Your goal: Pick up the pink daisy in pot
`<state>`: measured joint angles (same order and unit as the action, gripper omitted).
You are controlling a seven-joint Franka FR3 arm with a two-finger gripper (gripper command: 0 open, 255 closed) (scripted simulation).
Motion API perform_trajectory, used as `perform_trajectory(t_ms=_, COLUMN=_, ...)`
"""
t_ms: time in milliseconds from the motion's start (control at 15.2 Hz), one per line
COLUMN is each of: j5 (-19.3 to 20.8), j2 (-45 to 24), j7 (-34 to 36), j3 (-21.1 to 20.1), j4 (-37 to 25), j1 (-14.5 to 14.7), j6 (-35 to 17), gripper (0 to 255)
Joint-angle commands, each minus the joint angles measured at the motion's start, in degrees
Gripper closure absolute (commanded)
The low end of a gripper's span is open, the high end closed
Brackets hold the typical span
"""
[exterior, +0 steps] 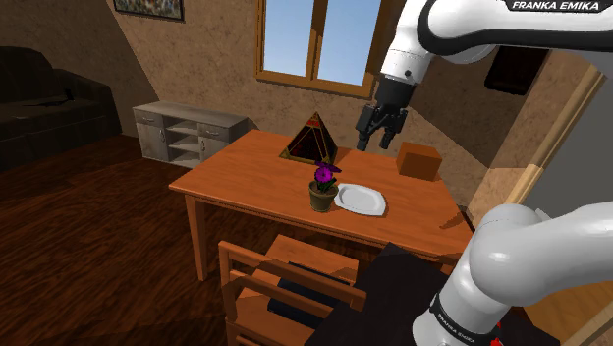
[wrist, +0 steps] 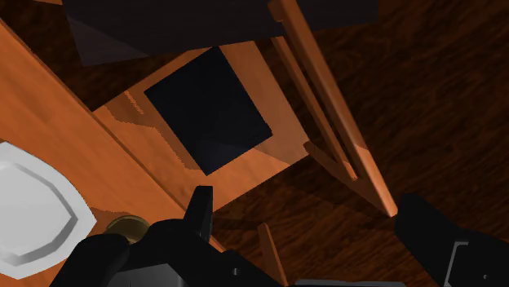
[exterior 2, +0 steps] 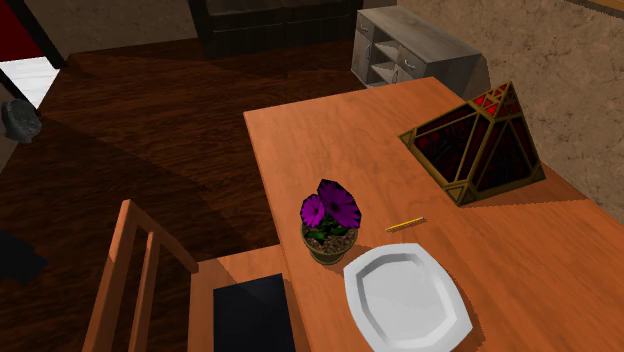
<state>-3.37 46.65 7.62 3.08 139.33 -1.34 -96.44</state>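
An orange-brown wooden table (exterior: 246, 172) is carrying five things. A potted flower (exterior: 322, 189) with magenta petals is standing upright near the edge closest to the shoulder camera, and a white plate (exterior: 361, 200) is lying just beside it on that view's right. A dark pyramid with a gold frame (exterior: 312, 138) is sitting farther back, a brown box (exterior: 419, 159) is resting towards the right, and a small yellow pencil (exterior 2: 405, 224) is lying between pot and pyramid.
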Motion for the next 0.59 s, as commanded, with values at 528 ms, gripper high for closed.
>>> perform_trajectory(t_ms=528, j5=2.48, j2=-11.44, j7=-5.91, j3=5.51, j4=2.43, j1=-1.80, j6=-13.62, gripper=0)
